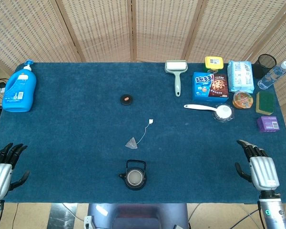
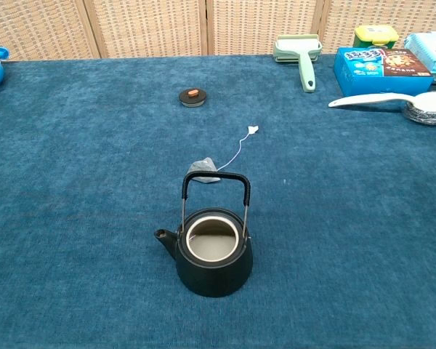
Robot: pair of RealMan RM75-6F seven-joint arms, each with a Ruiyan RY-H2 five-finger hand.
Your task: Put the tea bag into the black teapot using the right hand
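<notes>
Right hand [image 1: 261,171] rests open and empty at the worktop's near right corner, left hand [image 1: 2,171] likewise opposite. One tea bag [image 1: 132,142] lies mid-worktop, up and left of the right hand, string trailing away up-right. One black teapot [image 1: 134,175], lid off, sits just below it.

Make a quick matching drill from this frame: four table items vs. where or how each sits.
Things:
1. tea bag
2. black teapot
3. teapot lid
4. right hand

States:
A. open, at the table's near right edge, holding nothing
B. lying flat, string trailing away to its tag
C. off the pot, further back on the cloth
D. upright, mouth uncovered, handle raised

Pairs: 1-B, 2-D, 3-C, 4-A
</notes>
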